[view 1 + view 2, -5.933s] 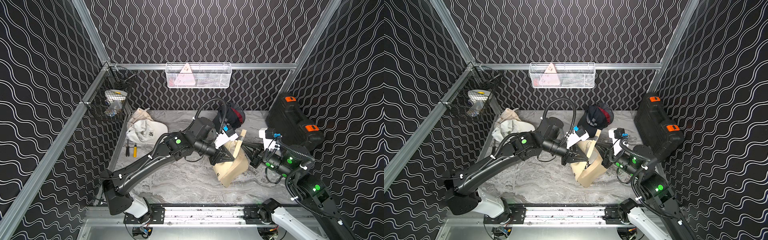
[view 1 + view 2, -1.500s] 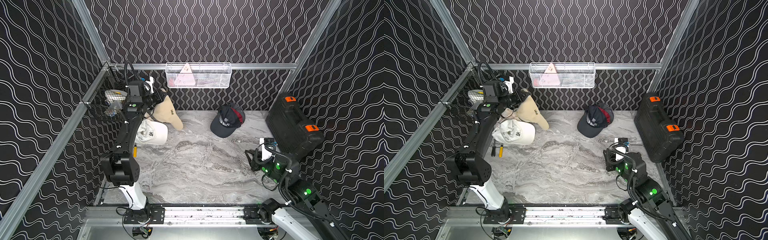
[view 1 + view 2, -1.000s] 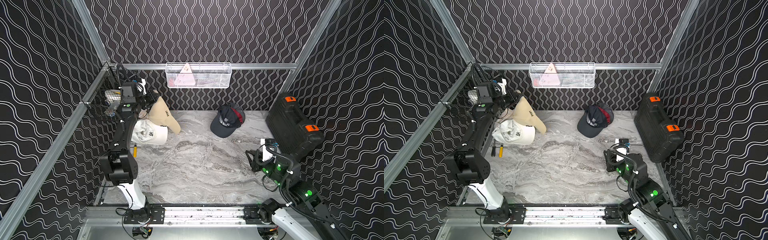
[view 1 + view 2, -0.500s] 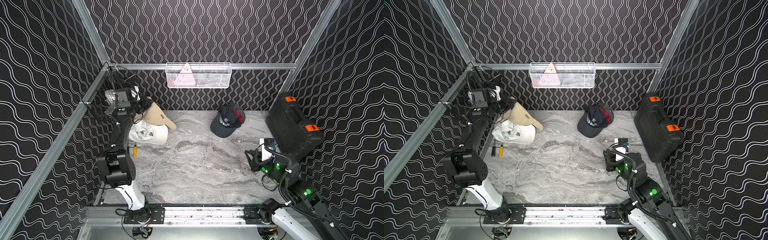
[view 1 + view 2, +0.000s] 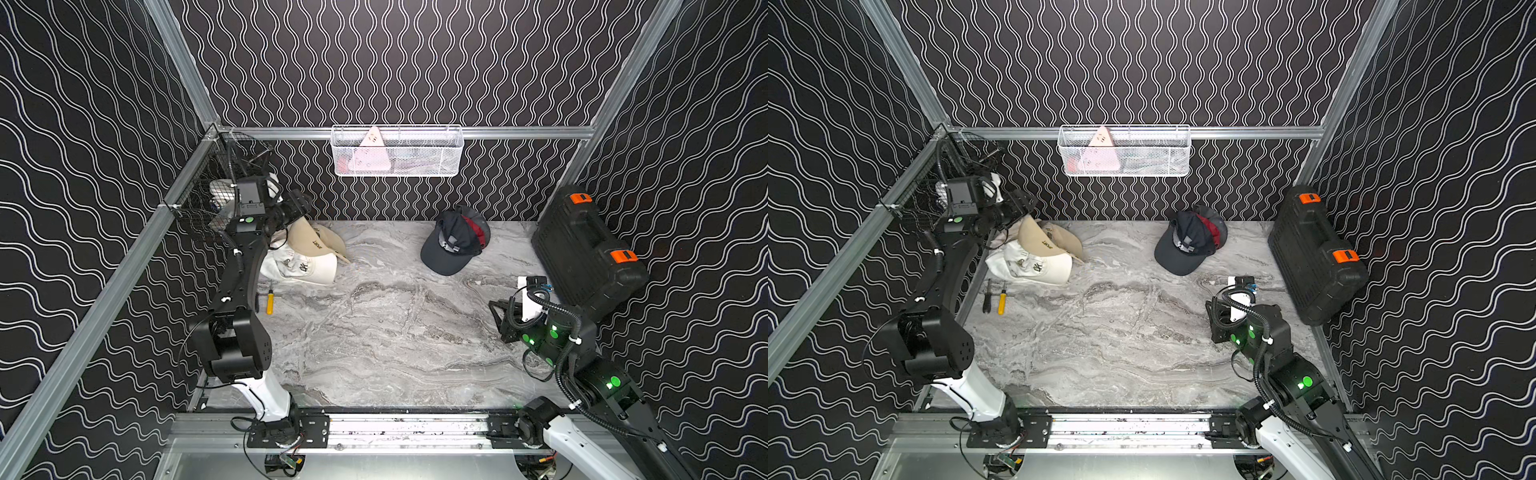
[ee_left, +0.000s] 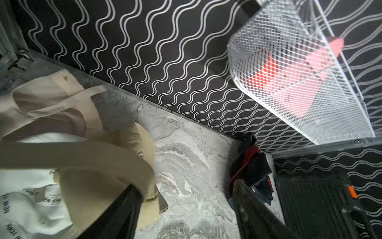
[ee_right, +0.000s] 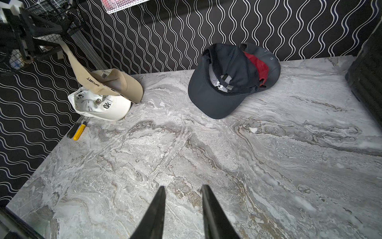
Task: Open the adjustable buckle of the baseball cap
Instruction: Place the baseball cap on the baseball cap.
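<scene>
Item: tan baseball cap (image 5: 309, 243), lying on a white cap (image 5: 305, 269) at the table's (image 5: 395, 332) far-left corner. Its brim is pointing toward the table's centre, its strap (image 7: 71, 60) rising back to the left gripper (image 5: 297, 206). That gripper's fingers (image 6: 124, 209) are gaping wide, the strap draping over one. The right gripper (image 7: 183, 192) is hovering narrowly parted, gripping nothing.

Tan cap (image 5: 1040, 243) atop white cap (image 5: 1052, 266) (back-left corner), dark cap (image 5: 1183, 255) apart

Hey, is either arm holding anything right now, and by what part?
Nothing is gripped. The left gripper stands open, with the strap of the tan cap merely draped against one finger; the right gripper is open and empty.
</scene>
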Controlling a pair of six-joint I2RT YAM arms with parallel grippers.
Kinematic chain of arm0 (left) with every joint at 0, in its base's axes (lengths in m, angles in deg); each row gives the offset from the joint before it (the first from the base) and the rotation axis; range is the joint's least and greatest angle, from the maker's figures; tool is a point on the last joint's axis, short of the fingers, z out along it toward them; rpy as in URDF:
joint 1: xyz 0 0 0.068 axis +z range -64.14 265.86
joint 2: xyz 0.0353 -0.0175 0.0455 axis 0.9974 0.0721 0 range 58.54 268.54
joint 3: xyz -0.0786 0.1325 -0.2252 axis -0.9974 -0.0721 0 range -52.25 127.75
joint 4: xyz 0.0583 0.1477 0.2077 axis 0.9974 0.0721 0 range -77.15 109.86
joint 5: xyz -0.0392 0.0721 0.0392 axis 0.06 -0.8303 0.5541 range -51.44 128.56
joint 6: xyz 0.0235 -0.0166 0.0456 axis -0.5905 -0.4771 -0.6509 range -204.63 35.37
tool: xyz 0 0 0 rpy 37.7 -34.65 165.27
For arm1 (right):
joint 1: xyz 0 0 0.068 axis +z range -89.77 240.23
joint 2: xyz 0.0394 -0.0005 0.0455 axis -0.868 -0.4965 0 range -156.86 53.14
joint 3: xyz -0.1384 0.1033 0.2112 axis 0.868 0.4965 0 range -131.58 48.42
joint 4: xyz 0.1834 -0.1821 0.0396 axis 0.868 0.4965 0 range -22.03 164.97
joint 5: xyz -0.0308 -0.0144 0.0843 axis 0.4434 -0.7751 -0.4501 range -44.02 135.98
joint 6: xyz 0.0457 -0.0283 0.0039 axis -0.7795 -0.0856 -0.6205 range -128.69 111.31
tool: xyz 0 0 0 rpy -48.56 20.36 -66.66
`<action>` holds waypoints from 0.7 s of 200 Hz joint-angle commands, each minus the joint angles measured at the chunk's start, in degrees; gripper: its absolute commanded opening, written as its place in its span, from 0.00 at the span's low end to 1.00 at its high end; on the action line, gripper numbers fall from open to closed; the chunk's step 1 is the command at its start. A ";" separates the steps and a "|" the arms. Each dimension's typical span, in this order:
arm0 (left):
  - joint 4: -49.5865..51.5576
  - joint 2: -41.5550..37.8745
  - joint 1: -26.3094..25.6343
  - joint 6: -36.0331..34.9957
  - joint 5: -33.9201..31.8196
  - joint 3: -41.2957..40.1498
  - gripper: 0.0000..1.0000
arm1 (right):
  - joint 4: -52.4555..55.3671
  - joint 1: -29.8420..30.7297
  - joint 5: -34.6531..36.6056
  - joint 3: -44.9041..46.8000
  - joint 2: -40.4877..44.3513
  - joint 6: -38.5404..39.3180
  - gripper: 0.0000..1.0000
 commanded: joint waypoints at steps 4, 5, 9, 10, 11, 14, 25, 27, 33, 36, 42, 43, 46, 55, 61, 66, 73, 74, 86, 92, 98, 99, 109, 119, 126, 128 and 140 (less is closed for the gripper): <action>4.21 0.04 -4.68 -6.63 -5.91 3.43 0.74 | -0.82 0.01 -0.48 -0.14 -0.21 -1.31 0.32; 4.35 0.03 -4.92 -6.81 -6.37 3.58 0.74 | -0.81 0.01 -0.50 -0.14 -0.21 -1.29 0.32; 4.96 0.03 -5.61 -7.52 -8.09 3.96 0.75 | -0.71 0.01 -0.42 -0.14 -0.20 -1.34 0.32; 5.08 0.03 -5.74 -7.70 -8.51 4.02 0.75 | -0.71 0.01 -0.38 -0.14 -0.16 -1.35 0.32; 5.14 -0.02 -5.98 -7.83 -8.85 4.05 0.75 | -0.66 0.01 -0.36 -0.14 -0.13 -1.31 0.32; 5.21 -0.13 -6.46 -8.17 -9.78 4.14 0.75 | -0.58 0.01 -0.29 -0.14 -0.09 -1.31 0.32; 4.94 -0.85 -7.22 -8.11 -12.01 3.79 0.77 | -0.23 0.02 -0.08 -0.14 0.37 -1.26 0.33; 4.82 -1.03 -7.26 -8.07 -12.31 3.68 0.77 | -0.17 0.01 -0.07 -0.09 0.47 -1.21 0.33; 4.22 -1.58 -7.51 -7.88 -12.90 3.20 0.78 | -0.10 0.01 0.00 0.12 0.72 -1.25 0.33; 3.94 -1.83 -7.54 -7.83 -13.07 3.00 0.78 | -0.09 0.01 0.16 0.19 0.89 -1.19 0.33; 3.75 -2.28 -7.71 -7.73 -13.73 2.85 0.79 | -0.09 0.01 0.27 0.30 1.24 -1.11 0.33; 3.72 -2.36 -7.76 -7.80 -13.83 2.85 0.80 | -0.09 0.01 0.28 0.34 1.26 -1.10 0.33; 3.70 -2.47 -7.76 -7.83 -14.25 2.85 0.80 | -0.09 -0.01 0.28 0.34 1.33 -1.10 0.33; 3.53 -3.04 -7.80 -7.88 -15.25 2.78 0.81 | -0.07 0.03 0.41 0.39 1.49 -1.01 0.33; 3.37 -3.37 -7.74 -7.68 -15.59 2.63 0.82 | -0.01 -0.01 0.45 0.37 1.47 -1.01 0.33; 3.19 -3.65 -7.78 -7.54 -15.64 2.58 0.82 | 0.00 0.01 0.37 0.26 1.39 -1.00 0.33; 2.96 -3.91 -7.73 -7.40 -15.25 2.58 0.83 | 0.00 0.01 0.28 0.25 1.23 -1.05 0.33; 2.94 -3.92 -7.77 -7.42 -15.12 2.58 0.83 | 0.00 0.01 0.28 0.23 1.22 -1.03 0.33; 2.69 -3.97 -7.74 -7.11 -13.43 2.71 0.83 | -0.08 0.00 0.21 0.21 1.04 -1.10 0.33; 2.79 -3.81 -8.55 -7.26 -12.80 3.02 0.83 | -0.18 0.01 0.14 0.21 0.99 -1.20 0.33; 3.09 -3.45 -9.69 -7.82 -12.27 3.45 0.83 | -0.18 0.00 0.11 0.21 0.97 -1.34 0.34; 3.17 -3.38 -9.85 -7.94 -12.18 3.55 0.83 | -0.18 0.01 0.11 0.21 0.96 -1.35 0.34; 4.29 -2.37 -11.02 -8.84 -11.04 4.74 0.83 | -0.14 0.01 0.10 0.21 1.02 -1.32 0.34; 5.44 -1.10 -12.29 -9.91 -9.27 5.83 0.83 | -0.01 0.01 0.17 0.13 0.97 -1.41 0.34; 5.86 -0.33 -13.30 -10.45 -8.36 6.18 0.83 | 0.16 0.01 0.12 0.14 1.03 -1.43 0.34; 5.87 -0.19 -13.60 -10.61 -8.15 6.23 0.83 | 0.17 0.01 0.15 0.11 1.03 -1.44 0.34; 5.35 0.31 -15.57 -11.38 -7.09 5.67 0.82 | 0.42 -0.01 0.23 -0.03 1.18 -1.58 0.34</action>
